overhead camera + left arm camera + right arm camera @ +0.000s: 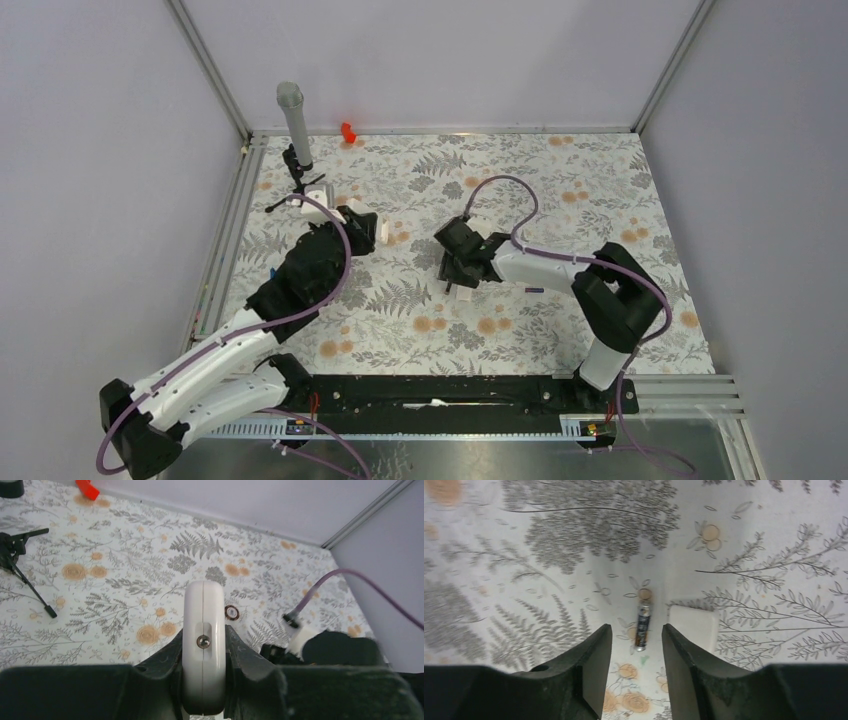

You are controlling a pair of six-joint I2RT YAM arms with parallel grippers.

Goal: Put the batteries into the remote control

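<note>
The left jaws pinch the remote control [202, 611] edge-on, likely steadying it for loading, while the right jaws hang spread over the dark battery [642, 624] on the tabletop [549, 605] beside a white cover [691, 626].

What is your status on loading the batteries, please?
Left gripper shut on remote control. Right gripper open over one battery lying on table. White cover piece beside battery, apart.
</note>
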